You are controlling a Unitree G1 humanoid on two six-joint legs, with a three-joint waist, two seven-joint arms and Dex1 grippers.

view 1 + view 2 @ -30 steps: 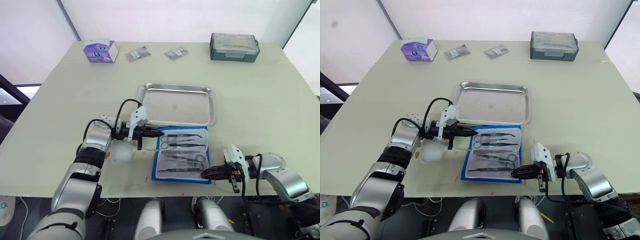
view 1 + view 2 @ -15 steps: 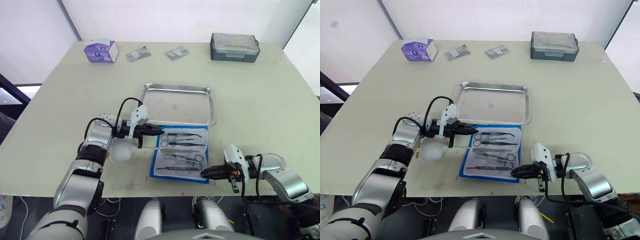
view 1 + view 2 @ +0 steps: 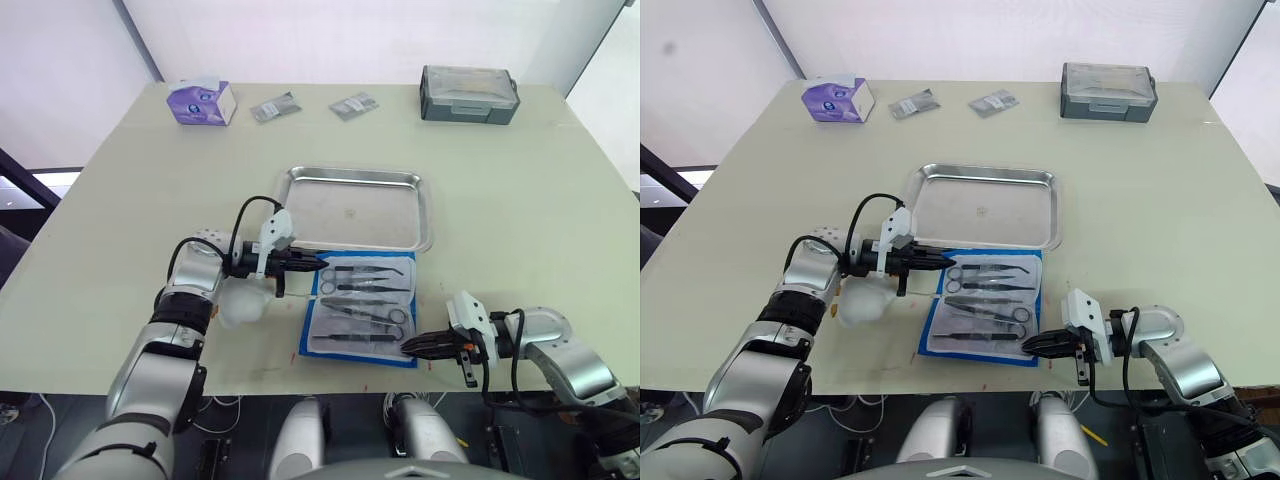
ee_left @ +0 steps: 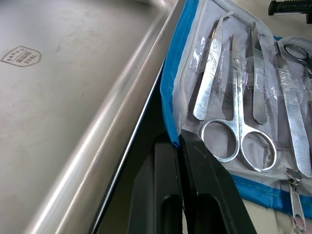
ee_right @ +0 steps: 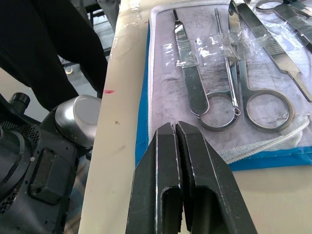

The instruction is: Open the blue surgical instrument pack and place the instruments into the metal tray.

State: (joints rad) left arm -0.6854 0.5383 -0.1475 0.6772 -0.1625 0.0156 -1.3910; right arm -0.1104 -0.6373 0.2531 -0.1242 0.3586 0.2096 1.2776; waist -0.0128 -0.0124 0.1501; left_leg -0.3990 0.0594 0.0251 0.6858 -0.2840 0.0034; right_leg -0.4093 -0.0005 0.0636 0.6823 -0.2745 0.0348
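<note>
From the left eye view, the blue surgical instrument pack (image 3: 362, 311) lies open on the pale desk (image 3: 520, 190), its near edge close to the desk's front edge and its far edge just beside the near rim of the metal tray (image 3: 358, 207). The tray has nothing in it. The instruments (image 3: 366, 296) all lie inside the pack on its pale lining, in rows across it. The left gripper (image 3: 318, 267) is at the pack's far left corner, and the right gripper (image 3: 408, 346) is at its near right corner. At the far side of the desk stand a purple tissue box (image 3: 201, 102), two small grey packets (image 3: 313, 106) and a dark grey lidded box (image 3: 469, 95). In the right eye view the scene is the same, with the pack (image 3: 983, 309) between the two grippers. In the left wrist view, the black fingers (image 4: 168, 180) of the left gripper are pressed together, their tips at the blue edge of the pack (image 4: 178, 73); whether they pinch the fabric I cannot tell. Ring-handled scissors (image 4: 237, 119) and tweezers (image 4: 210, 80) lie on the lining under clear film, and the tray's rim (image 4: 122, 112) runs just beside the pack. In the right wrist view, the right gripper's fingers (image 5: 168, 185) are also closed together with nothing between them, their tips just past the blue border of the pack (image 5: 142, 122), where a clamp (image 5: 195, 90) and scissors (image 5: 253, 73) lie.
</note>
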